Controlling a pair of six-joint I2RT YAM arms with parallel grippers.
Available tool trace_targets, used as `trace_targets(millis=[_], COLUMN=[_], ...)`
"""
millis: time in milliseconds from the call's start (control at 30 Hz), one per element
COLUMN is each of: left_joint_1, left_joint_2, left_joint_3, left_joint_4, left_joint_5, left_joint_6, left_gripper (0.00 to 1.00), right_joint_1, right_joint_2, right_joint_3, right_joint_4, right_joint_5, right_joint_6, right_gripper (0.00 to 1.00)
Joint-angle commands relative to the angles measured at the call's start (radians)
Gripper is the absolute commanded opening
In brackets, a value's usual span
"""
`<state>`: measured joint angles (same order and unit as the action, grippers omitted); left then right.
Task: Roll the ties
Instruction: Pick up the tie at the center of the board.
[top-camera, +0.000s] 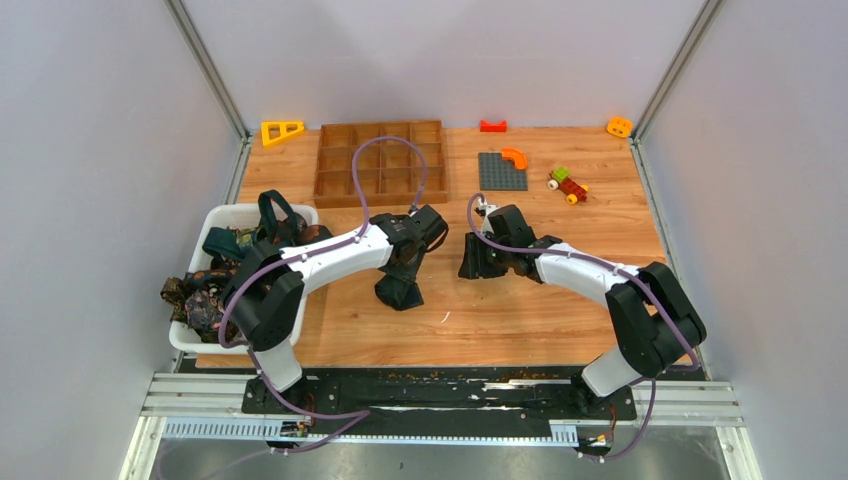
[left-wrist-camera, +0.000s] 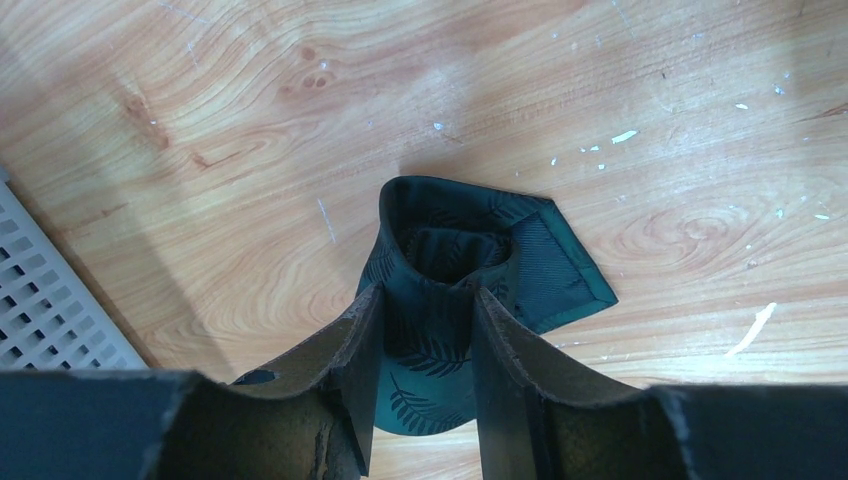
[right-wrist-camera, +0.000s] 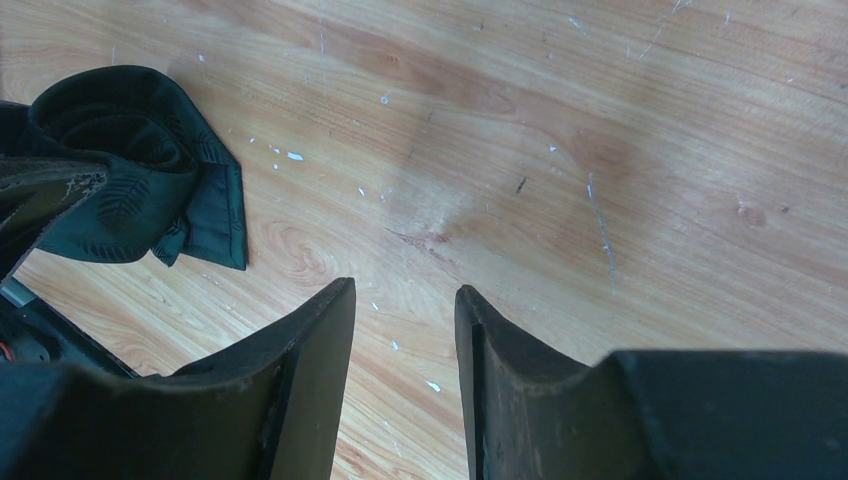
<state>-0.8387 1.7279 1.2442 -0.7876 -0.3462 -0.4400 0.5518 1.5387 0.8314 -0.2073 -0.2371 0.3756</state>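
Ties (top-camera: 212, 275), dark and patterned, lie heaped in the white plastic bin (top-camera: 186, 343). One leaf-printed teal tie (left-wrist-camera: 450, 250), coiled into a soft cylinder, stands on the wooden table (left-wrist-camera: 250, 120), pinched by the left gripper (left-wrist-camera: 428, 300). Right gripper (right-wrist-camera: 405, 292) gapes, holding nothing.

You get bright, even overhead light in the top view; shadows on the table (top-camera: 480, 330) are soft. In the left wrist view the rolled tie (left-wrist-camera: 440, 260) casts a faint shadow; the near fingers (left-wrist-camera: 350, 370) look dark, slightly blurred.
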Motion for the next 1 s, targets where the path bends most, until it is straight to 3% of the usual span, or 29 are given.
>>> trace_targets(millis=[0, 200, 367, 567, 667, 833, 967], left_joint_1=[-0.007, -0.007, -0.007, -0.007, -0.007, -0.005, 0.005], left_joint_2=[-0.043, -0.033, -0.068, -0.107, -0.127, -0.214, -0.275], left_joint_3=[-0.005, -0.02, -0.056, -0.107, -0.129, -0.182, -0.203], left_joint_4=[0.017, 0.013, 0.041, 0.082, 0.099, 0.133, 0.146], left_joint_5=[-0.022, -0.05, -0.064, -0.062, -0.057, -0.081, -0.087], left_joint_6=[-0.064, -0.164, -0.225, -0.294, -0.324, -0.316, -0.283], left_gripper=[0.43, 0.41, 0.41, 0.41, 0.46, 0.65, 0.68], right_joint_1=[0.005, 0.102, 0.207, 0.219, 0.22, 0.218, 0.217], right_joint_2=[-0.02, -0.082, 0.016, 0.157, 0.183, 0.151, 0.115], right_joint_3=[-0.013, -0.129, -0.101, -0.053, -0.038, -0.039, -0.037], right_joint_4=[0.048, 0.246, 0.313, 0.37, 0.372, 0.33, 0.292], right_joint_5=[-0.002, -0.075, -0.038, -0.057, -0.064, -0.036, -0.016], right_joint_6=[0.02, 0.207, 0.264, 0.299, 0.301, 0.277, 0.252], right_gripper=[0.42, 0.41, 0.37, 0.31, 0.29, 0.29, 0.29])
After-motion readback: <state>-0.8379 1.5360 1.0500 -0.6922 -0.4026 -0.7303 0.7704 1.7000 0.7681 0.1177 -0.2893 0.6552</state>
